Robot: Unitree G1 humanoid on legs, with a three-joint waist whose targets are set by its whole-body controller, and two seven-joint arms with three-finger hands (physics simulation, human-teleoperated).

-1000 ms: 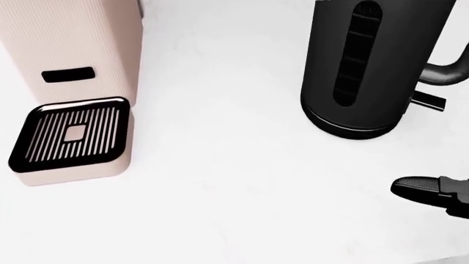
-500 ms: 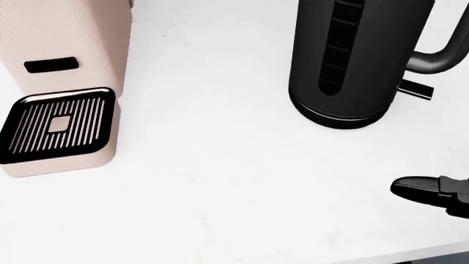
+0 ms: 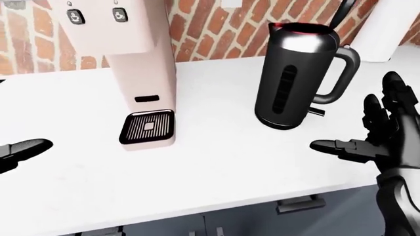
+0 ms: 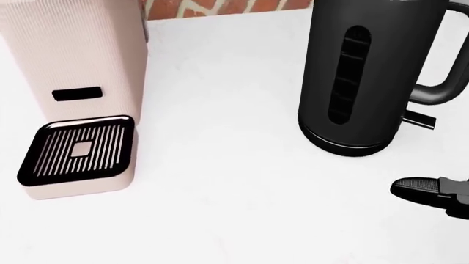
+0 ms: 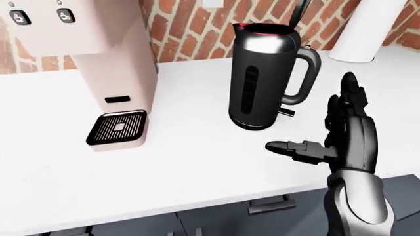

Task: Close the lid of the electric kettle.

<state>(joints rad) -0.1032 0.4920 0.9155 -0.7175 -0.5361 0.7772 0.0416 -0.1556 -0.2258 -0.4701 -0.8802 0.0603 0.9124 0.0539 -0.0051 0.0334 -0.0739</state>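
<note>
- Kettle [image 5: 262, 78] upright on the white table [image 5: 183, 157], just right of centre in the right-eye view, handle turned to the view's right, lid [image 5: 299, 12] tipped up and open above the red-rimmed mouth.
- Placed well apart from the beige coffee machine [image 3: 134, 73] at the left, so free room all round the kettle for a reach from the right.
- Right hand [image 5: 338, 132] raised below and right of the kettle, near the handle but touching nothing; fingers [image 5: 348, 98] spread wide and pointing up, thumb stretched toward the view's left; holding nothing.
- Likely poised that way to rise to the lid and press it down; lid not yet touched.
- Left hand [image 3: 16, 152] low at the left edge of the left-eye view, over the table, empty as far as shown; only partly in view, so how far open cannot be told.
</note>
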